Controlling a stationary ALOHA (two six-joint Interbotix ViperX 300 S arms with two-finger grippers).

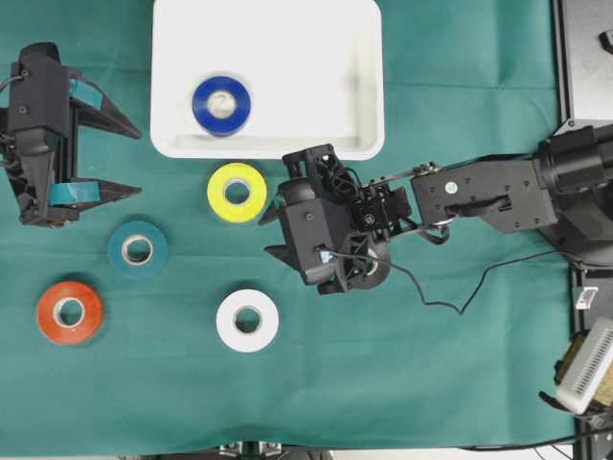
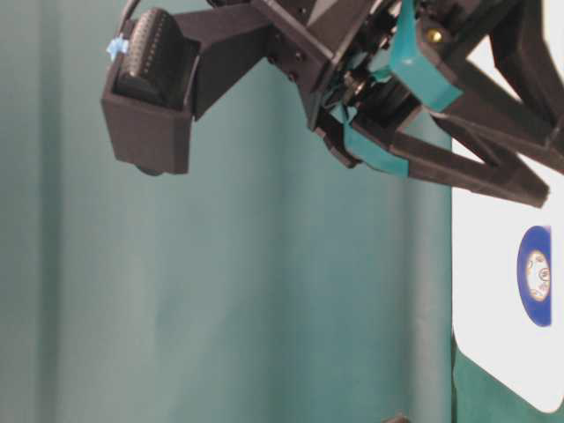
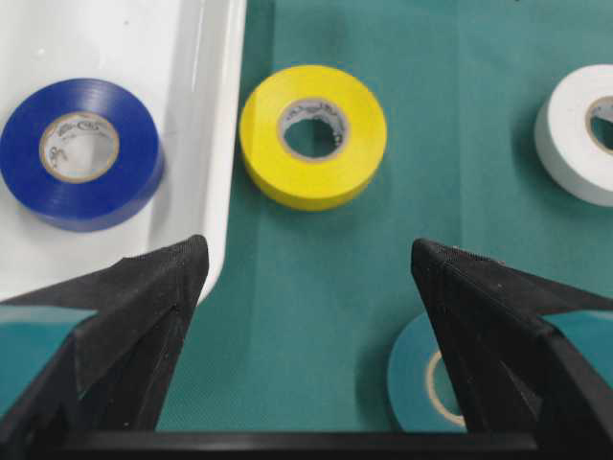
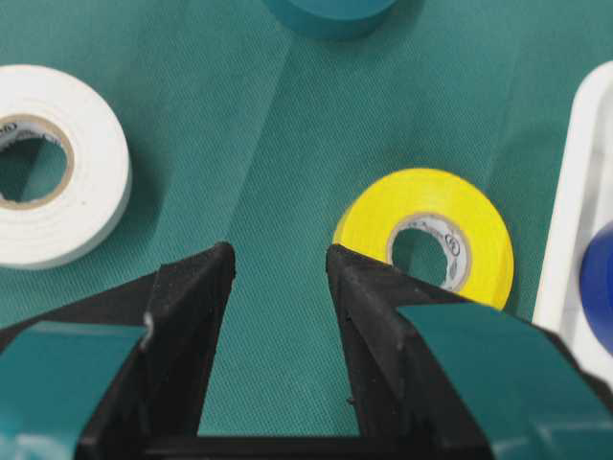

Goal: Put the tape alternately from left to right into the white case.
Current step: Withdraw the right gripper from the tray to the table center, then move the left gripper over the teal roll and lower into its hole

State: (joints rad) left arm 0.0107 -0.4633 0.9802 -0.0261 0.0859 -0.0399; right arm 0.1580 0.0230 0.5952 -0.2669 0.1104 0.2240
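The blue tape (image 1: 221,105) lies flat inside the white case (image 1: 354,57) at the top middle. On the green cloth below it lie the yellow tape (image 1: 237,192), teal tape (image 1: 137,249), orange-red tape (image 1: 69,311) and white tape (image 1: 247,320). My left gripper (image 1: 140,161) hangs at the far left, open wide and empty. In its wrist view the left gripper (image 3: 309,254) frames bare cloth, with the yellow tape (image 3: 313,134) ahead. My right gripper (image 4: 279,254) stands open over cloth with nothing between its fingers. The yellow tape (image 4: 431,240) sits just beside its right finger.
The right arm (image 1: 479,196) reaches in from the right edge, with a thin black cable (image 1: 431,297) trailing onto the cloth. The case's front rim (image 1: 268,150) runs just above the yellow roll. Dark equipment (image 1: 584,57) stands past the cloth's right edge.
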